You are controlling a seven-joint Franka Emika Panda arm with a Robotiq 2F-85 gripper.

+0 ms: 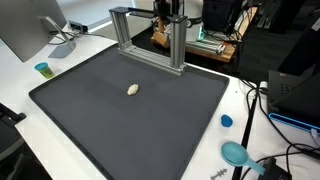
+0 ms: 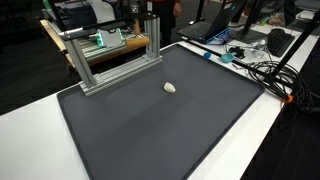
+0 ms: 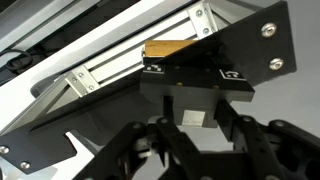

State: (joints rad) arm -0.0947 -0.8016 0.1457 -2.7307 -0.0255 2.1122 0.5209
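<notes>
Claw (image 3: 192, 135) fingers stand drawn narrow at the metal frame (image 1: 178, 50) on the mat's (image 1: 100, 120) far edge; whether they grip anything I cannot tell. One white lump (image 1: 133, 90) lies near the mat's middle, well apart.

Both exterior views stand high off the worktop (image 1: 70, 55) and look down at a slant across the dark mat (image 1: 100, 120) from a middle distance. In an exterior view the aluminium frame (image 1: 178, 45) stands at the far edge, near the top centre. In an exterior view it stands far left (image 2: 153, 40), seen from another corner. Both views share the mat, the frame and a small pale lump (image 1: 133, 89). The wrist view sits very close to the frame's rail (image 3: 130, 60), with the gripper (image 3: 195, 145) along its bottom edge.
</notes>
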